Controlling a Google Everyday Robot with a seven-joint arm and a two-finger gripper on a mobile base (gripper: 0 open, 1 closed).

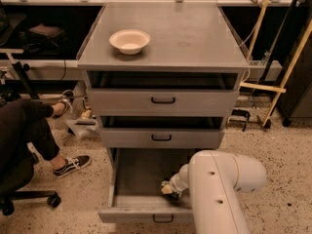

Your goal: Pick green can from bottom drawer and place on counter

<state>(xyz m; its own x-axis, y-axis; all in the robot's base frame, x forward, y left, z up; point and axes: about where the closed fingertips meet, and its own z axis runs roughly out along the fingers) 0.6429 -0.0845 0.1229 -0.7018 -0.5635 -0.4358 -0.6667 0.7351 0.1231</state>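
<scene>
Reader: Room first, then. What surrounds the jaws?

Legend: Speckled floor (pixel 278 145) spreads to either side of them. A seated person's leg (pixel 29 130) lies well off to their left, and wooden poles (pixel 285 67) lean well off to their right. The three-drawer cabinet rises above them.

Reader: And the target surface?

Legend: The counter (pixel 185 33) sits high above and beyond the jaws, flat and grey. A white bowl (pixel 129 41) stands on its left part. The two upper drawers (pixel 163 101) lie between, so the lift probably has to come back out of the drawer before rising.

Reader: Where is the gripper?

Legend: The white arm (pixel 219 189) reaches in from the right. The gripper (pixel 168 188) is low inside the open bottom drawer (pixel 139 174), near its front wall, with bare dark floor to its left. Whether it is released or clenched cannot be told.

Reader: And the green can?

Legend: A small greenish patch right at the jaws, just beneath them, is probably the green can (pixel 172 193), inside the bottom drawer. Its long axis is hidden.
</scene>
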